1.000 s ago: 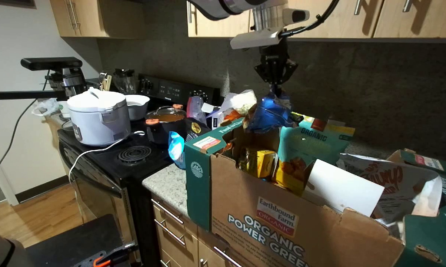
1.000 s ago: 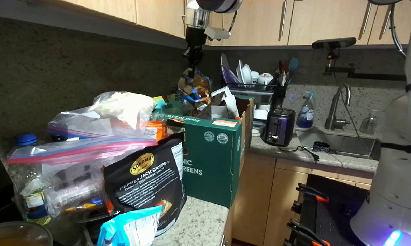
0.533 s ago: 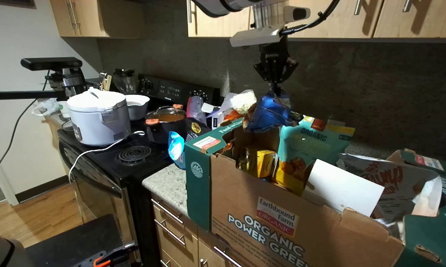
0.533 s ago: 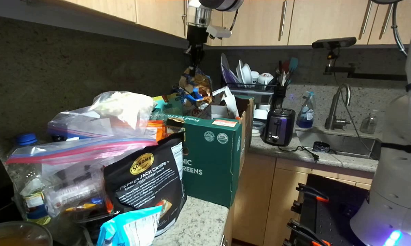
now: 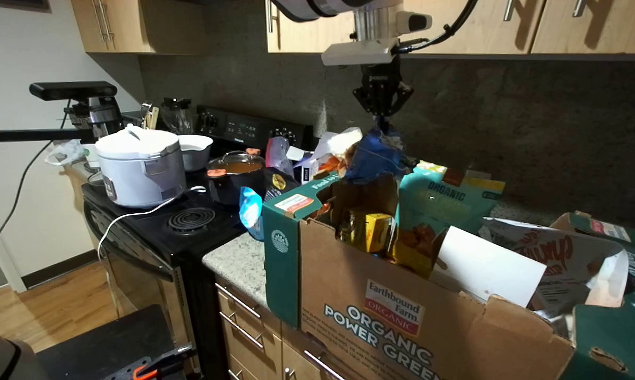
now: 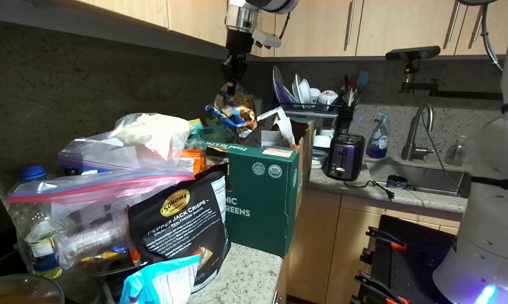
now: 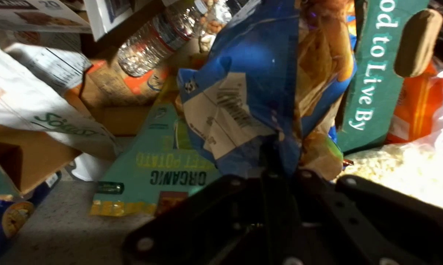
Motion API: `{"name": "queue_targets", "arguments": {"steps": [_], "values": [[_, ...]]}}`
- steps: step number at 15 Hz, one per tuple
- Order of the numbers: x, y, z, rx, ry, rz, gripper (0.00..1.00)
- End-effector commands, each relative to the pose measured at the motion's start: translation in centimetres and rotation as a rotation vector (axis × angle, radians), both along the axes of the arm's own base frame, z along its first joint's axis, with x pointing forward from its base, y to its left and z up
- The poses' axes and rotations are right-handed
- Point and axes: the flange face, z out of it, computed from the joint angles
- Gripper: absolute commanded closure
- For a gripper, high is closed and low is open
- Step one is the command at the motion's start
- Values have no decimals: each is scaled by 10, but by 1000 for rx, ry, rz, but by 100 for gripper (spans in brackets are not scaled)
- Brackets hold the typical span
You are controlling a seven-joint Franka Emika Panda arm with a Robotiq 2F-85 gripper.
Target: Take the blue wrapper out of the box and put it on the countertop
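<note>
Wrist view: fingers [image 7: 271,158] pinch the blue wrapper [image 7: 267,70] by one end, long axis pointing away from them.

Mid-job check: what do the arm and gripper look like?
The arm is whitish with black bands, a silvery wrist and a violet-blue light low down. A black cable curves by the wrist. The gripper is black, with jointed links and pale, round screw heads.
</note>
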Motion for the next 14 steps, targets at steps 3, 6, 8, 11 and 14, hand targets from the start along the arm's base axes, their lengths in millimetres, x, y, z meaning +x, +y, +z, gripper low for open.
{"name": "queue_targets", "arguments": {"steps": [3,6,8,11,14], "values": [[-28,54,31,94,-55,163,99],[-45,85,25,120,-57,210,99],[-55,107,12,156,-54,231,99],[-71,135,-11,224,-45,270,99],[-83,160,-41,293,-24,311,99]]}}
